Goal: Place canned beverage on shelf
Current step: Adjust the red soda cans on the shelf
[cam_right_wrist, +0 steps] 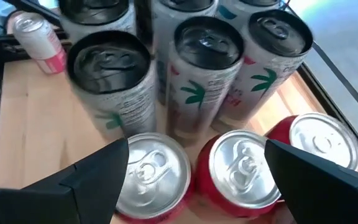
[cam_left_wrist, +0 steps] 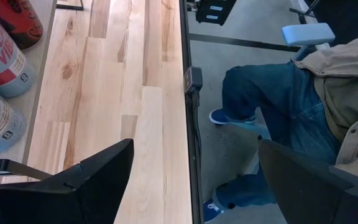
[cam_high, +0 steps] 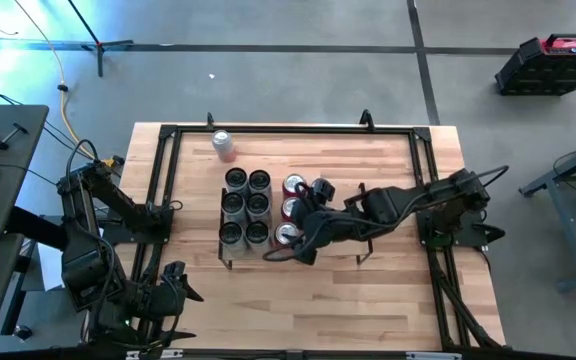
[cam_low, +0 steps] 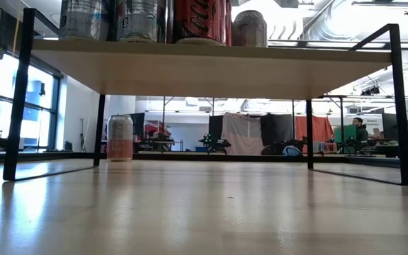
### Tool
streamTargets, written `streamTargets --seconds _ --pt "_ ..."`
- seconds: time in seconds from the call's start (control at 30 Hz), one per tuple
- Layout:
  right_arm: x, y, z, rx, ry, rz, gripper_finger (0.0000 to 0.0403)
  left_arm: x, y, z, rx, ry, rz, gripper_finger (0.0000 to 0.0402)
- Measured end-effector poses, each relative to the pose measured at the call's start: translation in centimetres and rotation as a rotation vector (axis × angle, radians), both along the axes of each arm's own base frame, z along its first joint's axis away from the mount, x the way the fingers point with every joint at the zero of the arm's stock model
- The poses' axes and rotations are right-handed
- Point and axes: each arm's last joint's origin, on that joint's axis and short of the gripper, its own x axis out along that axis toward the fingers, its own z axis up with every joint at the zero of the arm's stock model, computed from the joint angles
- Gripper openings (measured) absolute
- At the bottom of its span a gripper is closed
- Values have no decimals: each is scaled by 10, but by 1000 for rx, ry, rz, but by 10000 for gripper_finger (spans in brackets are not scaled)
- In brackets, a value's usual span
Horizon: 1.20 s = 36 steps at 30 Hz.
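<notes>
Currently: my right gripper (cam_high: 305,243), fingers spread wide and empty, above three red cans (cam_high: 293,208) on the shelf (cam_high: 268,252); six white cans (cam_high: 245,205) and one pale can alongside; pink can (cam_high: 224,145) standing apart on the table (cam_high: 388,290); left gripper (cam_high: 173,283) parked open at table's edge.

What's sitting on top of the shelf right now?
On the shelf: six tall dark-topped cans in two rows and three red cans and one pale can beside them. The right claw hangs open over the red ones, partly covering them. The pink can stands off the shelf.
</notes>
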Motion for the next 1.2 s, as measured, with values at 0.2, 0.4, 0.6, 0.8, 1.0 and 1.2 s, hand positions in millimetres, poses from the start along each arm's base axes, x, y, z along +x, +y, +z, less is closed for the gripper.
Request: streamTargets --seconds 0.2,0.4,0.6,0.8,1.0,1.2 --pt "-1 1 0 -7 -7 -24 362 0 0 0 0 0 0 335" --pt "1 -5 0 -32 -8 -44 362 0 0 0 0 0 0 335" --pt "6 -3 -7 -20 24 -5 362 0 0 0 0 0 0 335" --pt "10 -1 -15 -26 66 15 362 0 0 0 0 0 0 335" --pt "7 -2 -15 -41 89 16 362 0 0 0 0 0 0 335" --pt "5 0 -15 -25 96 29 362 0 0 0 0 0 0 335"
